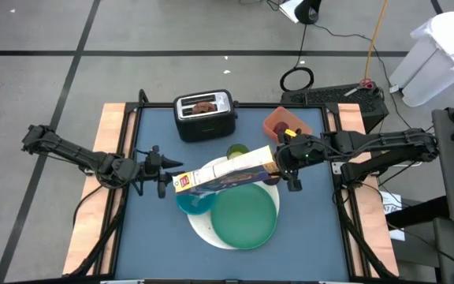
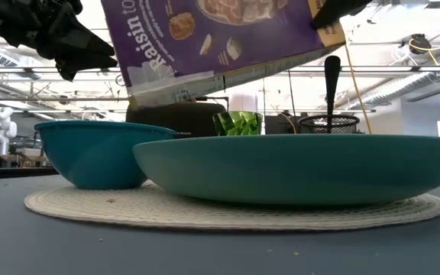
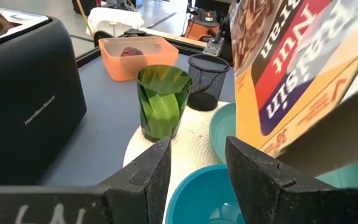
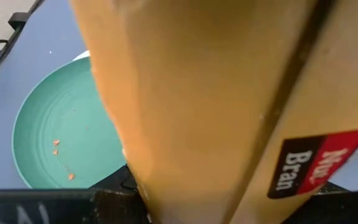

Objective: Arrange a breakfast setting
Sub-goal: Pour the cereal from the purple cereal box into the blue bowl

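Note:
My right gripper (image 1: 284, 167) is shut on a purple and orange cereal box (image 1: 223, 173), held tilted above the table. The box's lower end hangs over the blue bowl (image 1: 194, 205). The bowl and the large green plate (image 1: 245, 214) rest on the white round disc (image 1: 201, 231). My left gripper (image 1: 162, 175) is open, just beside the box's lower end and above the bowl (image 3: 204, 199). The lime cup (image 3: 163, 99) and the small black mesh cup (image 3: 206, 79) stand behind the plate. The spoon's handle (image 2: 332, 76) sticks up out of the black cup. The bagel (image 1: 205, 105) sits in the toaster. My right gripper holds the cereal box by its higher end (image 1: 268, 162), slanting down from the table's right side. The box itself hides the fingers in the right wrist view (image 4: 216, 93). The box is lifted clear and slopes down toward the table's left, above the bowl and plate (image 2: 220, 38).
The black toaster (image 1: 205, 117) stands at the back centre. The orange tray (image 1: 282, 122) holding the dark-red fruit (image 3: 129, 53) is at the back right. Bare table lies to the left and at the front.

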Controlling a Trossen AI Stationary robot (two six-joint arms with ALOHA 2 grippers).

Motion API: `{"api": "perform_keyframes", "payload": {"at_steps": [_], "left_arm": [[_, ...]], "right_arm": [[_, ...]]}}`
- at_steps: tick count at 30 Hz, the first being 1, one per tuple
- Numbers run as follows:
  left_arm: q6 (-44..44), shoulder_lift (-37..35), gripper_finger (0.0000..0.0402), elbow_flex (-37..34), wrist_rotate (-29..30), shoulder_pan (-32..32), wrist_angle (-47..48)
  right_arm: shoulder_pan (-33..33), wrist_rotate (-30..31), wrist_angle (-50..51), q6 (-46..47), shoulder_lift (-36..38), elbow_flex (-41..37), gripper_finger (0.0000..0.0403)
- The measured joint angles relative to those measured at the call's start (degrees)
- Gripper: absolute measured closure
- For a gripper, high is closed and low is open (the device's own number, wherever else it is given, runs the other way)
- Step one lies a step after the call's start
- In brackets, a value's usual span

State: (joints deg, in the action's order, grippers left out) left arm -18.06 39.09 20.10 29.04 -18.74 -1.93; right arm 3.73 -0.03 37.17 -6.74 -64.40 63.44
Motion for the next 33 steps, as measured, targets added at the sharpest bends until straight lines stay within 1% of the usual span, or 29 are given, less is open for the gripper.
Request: {"api": "perform_keyframes", "payload": {"at_steps": [3,7,11,16,21,27,33], "left_arm": [[0.34,0.00,0.0243,0.00,0.00,0.00,0.01],[0.35,0.00,0.0243,0.00,0.00,0.00,0.02],[0.35,0.00,0.0243,0.00,0.00,0.00,0.02],[0.32,0.00,0.0243,0.00,0.00,0.00,0.13],[0.32,0.00,0.0243,0.00,0.00,0.00,0.17],[0.32,0.00,0.0243,0.00,-0.01,0.00,0.22],[0.28,0.00,0.0243,0.00,-0.02,0.02,0.70]], "right_arm": [[0.00,-0.02,0.37,0.00,-0.11,-0.09,0.0229],[0.00,-0.03,-1.75,0.02,0.12,-0.07,0.0229],[0.00,-0.02,0.25,0.00,-0.37,-0.09,0.0229],[0.00,-0.02,-1.12,-0.05,0.20,-0.10,0.0229],[0.00,-0.02,0.35,0.00,-0.11,-0.11,0.0229],[0.00,0.07,-1.51,-1.27,0.01,-0.11,0.0229],[0.00,0.02,0.63,-1.30,-1.29,-0.20,0.0229]]}}
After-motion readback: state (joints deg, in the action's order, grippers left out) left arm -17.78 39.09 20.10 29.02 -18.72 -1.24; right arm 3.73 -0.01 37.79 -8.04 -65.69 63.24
